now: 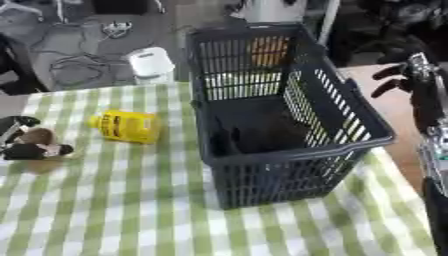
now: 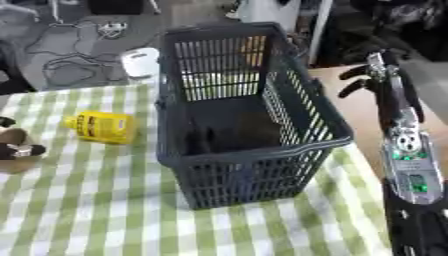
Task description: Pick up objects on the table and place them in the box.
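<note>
A dark blue slatted basket (image 1: pixel 280 182) stands upright on the green and white checked tablecloth (image 1: pixel 114 210), right of the middle. Something dark lies on its floor; I cannot make it out. A yellow container (image 1: pixel 127 126) lies on its side on the cloth, left of the basket. My left hand (image 1: pixel 24 150) rests at the left edge of the table, fingers curled round a small brown round thing (image 1: pixel 37 136). My right hand (image 2: pixel 383 82) hangs in the air past the basket's far right corner, fingers relaxed and pointing left, holding nothing.
A white cylinder (image 1: pixel 150 62) stands just beyond the table's far edge. An orange shape (image 1: pixel 268 50) shows through the basket's far wall. Cables and dark gear lie on the floor behind. The cloth's right edge runs close beside the basket.
</note>
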